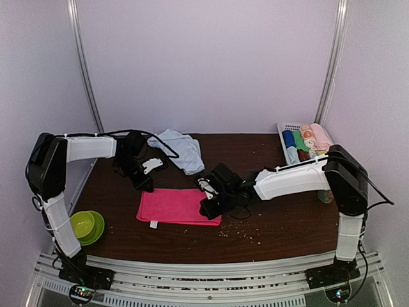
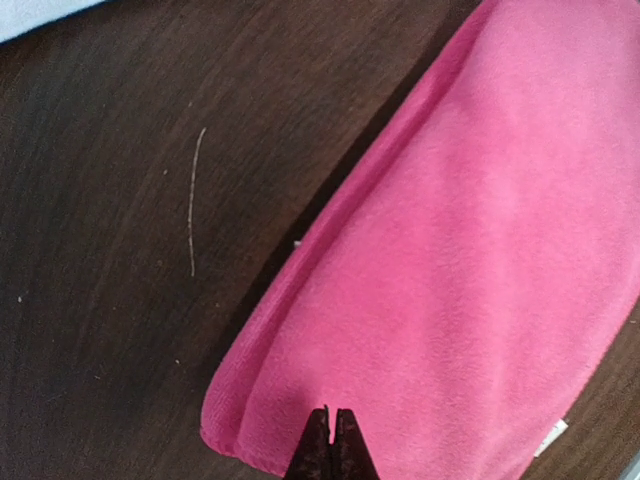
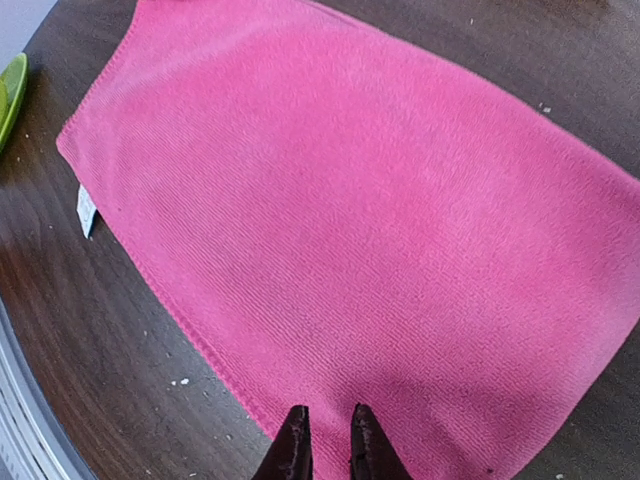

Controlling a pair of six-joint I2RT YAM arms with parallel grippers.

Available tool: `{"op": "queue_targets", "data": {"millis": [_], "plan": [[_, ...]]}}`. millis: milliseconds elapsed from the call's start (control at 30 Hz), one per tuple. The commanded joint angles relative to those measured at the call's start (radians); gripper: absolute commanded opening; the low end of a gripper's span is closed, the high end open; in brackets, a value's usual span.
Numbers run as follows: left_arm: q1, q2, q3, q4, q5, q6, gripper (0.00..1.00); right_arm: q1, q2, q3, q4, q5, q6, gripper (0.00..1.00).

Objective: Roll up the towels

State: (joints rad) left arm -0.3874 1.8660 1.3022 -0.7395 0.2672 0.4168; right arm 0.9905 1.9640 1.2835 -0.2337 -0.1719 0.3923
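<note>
Pink towel [image 1: 179, 206], flat on table [image 1: 281, 217]; blue towel [image 1: 182, 148] crumpled behind.
Soft, light, limp; best pinched at a short edge. Left gripper [image 2: 332, 418] closed at its corner, right gripper [image 3: 328, 415] narrowly parted.

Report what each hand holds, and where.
Left hand shut at one end of the pink towel, near a corner; right hand, fingers narrowly apart, at its opposite end. Neither pinches cloth.
</note>
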Motion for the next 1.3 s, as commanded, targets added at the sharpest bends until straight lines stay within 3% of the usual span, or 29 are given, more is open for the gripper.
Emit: {"op": "queue_targets", "data": {"millis": [0,467,633,733,867,967,1000,1167,1267], "plan": [[0.016,0.057,0.020,0.072,-0.111,-0.040,0.00,0.002,0.033,-0.014,-0.001,-0.011,0.017,0.15],[0.017,0.124,0.035,0.098,-0.264,-0.059,0.00,0.013,-0.002,-0.083,-0.034,0.023,0.023,0.19],[0.020,0.051,0.024,0.093,-0.229,-0.046,0.42,0.017,-0.078,-0.099,-0.030,0.022,0.002,0.36],[0.021,-0.032,0.010,0.083,-0.213,-0.038,0.68,0.014,-0.127,-0.092,-0.045,0.052,-0.012,0.51],[0.025,-0.136,-0.040,0.070,-0.228,-0.048,0.86,-0.001,-0.177,-0.067,-0.095,0.121,-0.041,0.75],[0.025,-0.171,-0.087,0.054,-0.227,-0.065,0.87,-0.014,-0.210,-0.057,-0.122,0.187,-0.062,0.97],[0.025,-0.178,-0.102,0.050,-0.216,-0.071,0.87,-0.018,-0.221,-0.055,-0.124,0.226,-0.068,1.00],[0.025,-0.163,-0.144,0.034,-0.187,-0.126,0.80,-0.038,-0.223,-0.001,-0.178,0.391,-0.105,1.00],[0.026,-0.127,-0.140,0.021,-0.142,-0.148,0.76,-0.040,-0.207,0.037,-0.206,0.411,-0.110,0.99]]}}
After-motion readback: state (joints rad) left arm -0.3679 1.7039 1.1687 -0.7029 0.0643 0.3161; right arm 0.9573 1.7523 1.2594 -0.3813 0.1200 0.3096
